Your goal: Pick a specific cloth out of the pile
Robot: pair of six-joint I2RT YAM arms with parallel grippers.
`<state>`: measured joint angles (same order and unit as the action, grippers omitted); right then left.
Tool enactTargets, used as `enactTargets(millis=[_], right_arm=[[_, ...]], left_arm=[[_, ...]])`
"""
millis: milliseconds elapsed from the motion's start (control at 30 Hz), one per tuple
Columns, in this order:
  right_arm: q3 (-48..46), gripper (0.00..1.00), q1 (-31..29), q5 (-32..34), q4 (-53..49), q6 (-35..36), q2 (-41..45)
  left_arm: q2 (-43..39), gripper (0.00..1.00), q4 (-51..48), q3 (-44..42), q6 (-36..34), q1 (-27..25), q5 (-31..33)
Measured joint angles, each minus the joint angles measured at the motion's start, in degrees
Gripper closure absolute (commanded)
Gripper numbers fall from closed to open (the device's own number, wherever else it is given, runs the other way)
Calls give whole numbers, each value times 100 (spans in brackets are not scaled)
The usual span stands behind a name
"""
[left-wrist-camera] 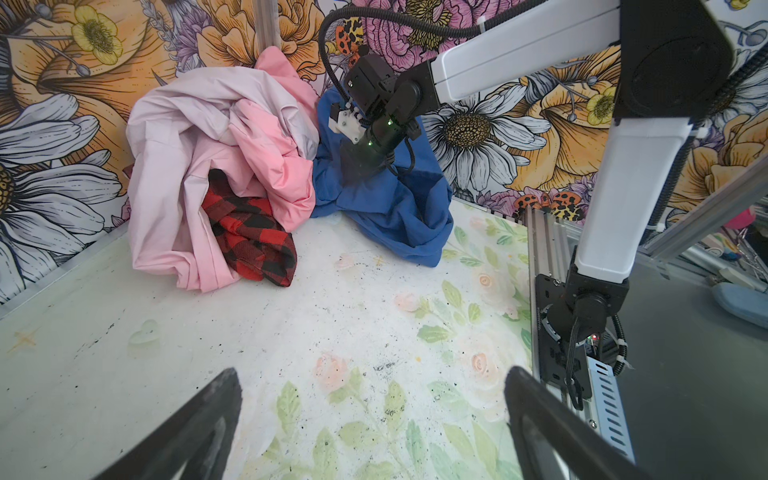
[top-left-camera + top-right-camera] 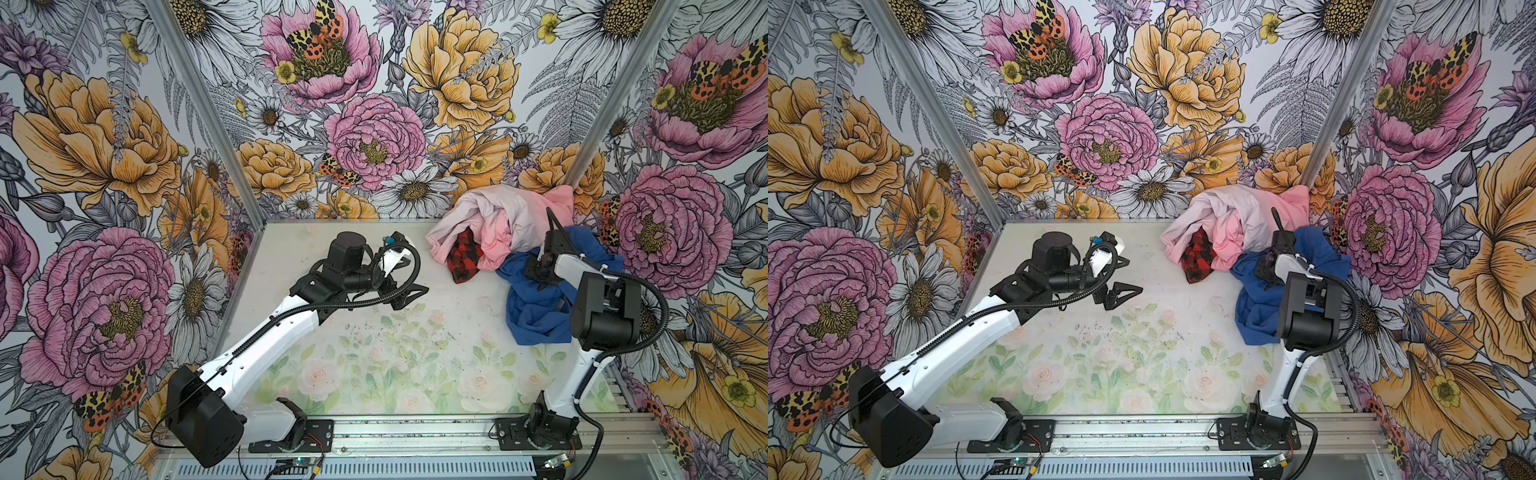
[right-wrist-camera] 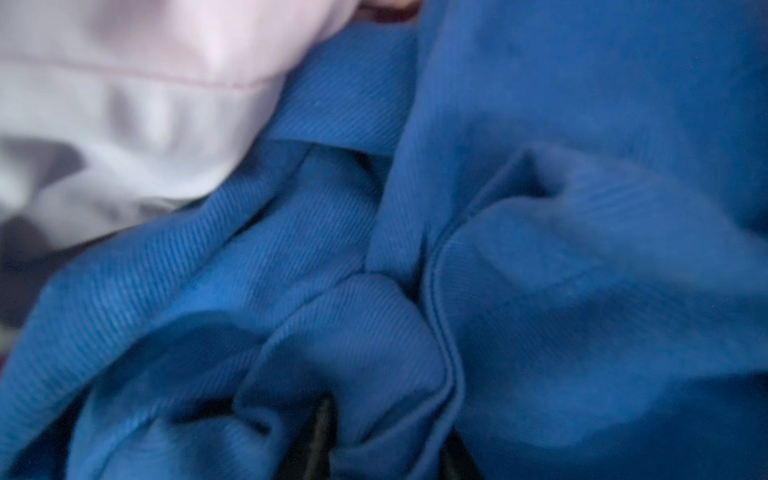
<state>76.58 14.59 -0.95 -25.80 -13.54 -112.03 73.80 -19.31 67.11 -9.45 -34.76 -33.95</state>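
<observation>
The royal-blue cloth [image 2: 536, 309] [image 2: 1258, 318] lies crumpled at the right, leaning on the pile [image 2: 490, 216] [image 2: 1225, 212] of pink garments in the back right corner. My right gripper [image 2: 542, 282] [image 2: 1268, 276] points down into the cloth's upper folds. In the right wrist view a bunched fold of cloth [image 3: 582, 208] fills the gap of the right gripper [image 3: 386, 449], its dark fingers pressed against the fold. The left wrist view shows the cloth [image 1: 399, 216], the pile [image 1: 199, 137] and the right gripper [image 1: 359, 164] sunk in the fabric. My left gripper [image 2: 409, 297] [image 2: 1121, 295] [image 1: 374, 419] hovers open and empty mid-table.
A red-and-black plaid cloth [image 2: 465, 257] [image 2: 1198, 255] [image 1: 249, 232] pokes out of the pile's front. Floral walls with metal corner posts [image 2: 582, 166] close in the table on three sides. A metal rail [image 2: 415, 432] with both arm bases runs along the front edge.
</observation>
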Motion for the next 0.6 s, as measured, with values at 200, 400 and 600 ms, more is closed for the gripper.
enactTargets(millis=[200,400,600], right_arm=[[-195,100,0,-173,33,85,199],[-802,100,-7,-476,-555,87,1690],[634,100,-111,-787,-1659,-61,3375]], left_arm=[[-17,1,-4,0,-17,0,50],[-142,1,-20,0,-20,2,179],[-326,1,-20,2,-15,48,258]])
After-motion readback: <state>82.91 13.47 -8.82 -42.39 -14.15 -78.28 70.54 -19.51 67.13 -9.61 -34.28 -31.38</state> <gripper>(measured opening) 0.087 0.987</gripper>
